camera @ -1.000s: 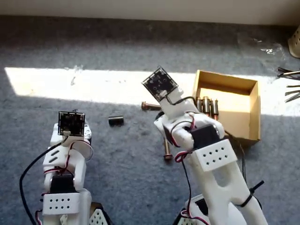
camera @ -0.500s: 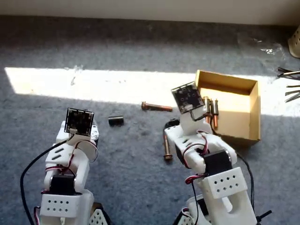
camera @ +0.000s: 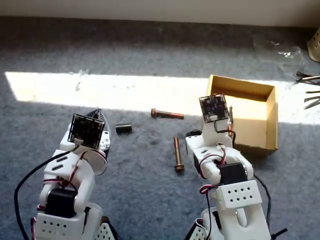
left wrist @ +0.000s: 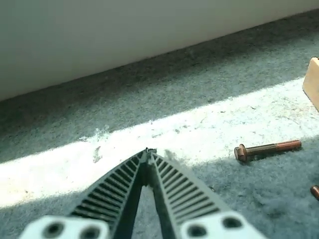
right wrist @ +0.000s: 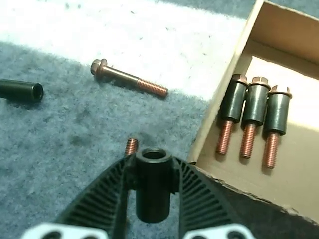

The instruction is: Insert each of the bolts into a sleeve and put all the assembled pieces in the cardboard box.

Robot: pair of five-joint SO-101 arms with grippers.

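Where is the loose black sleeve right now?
In the high view the loose sleeve lies on the carpet, between the left end effector and the horizontal bolt.

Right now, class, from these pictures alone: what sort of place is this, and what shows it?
Probably a home or hobby robotics corner, not a factory: the work surface is grey carpet beside a pale wall, a band of sunlight crosses it, and a plain cardboard box serves as the bin.
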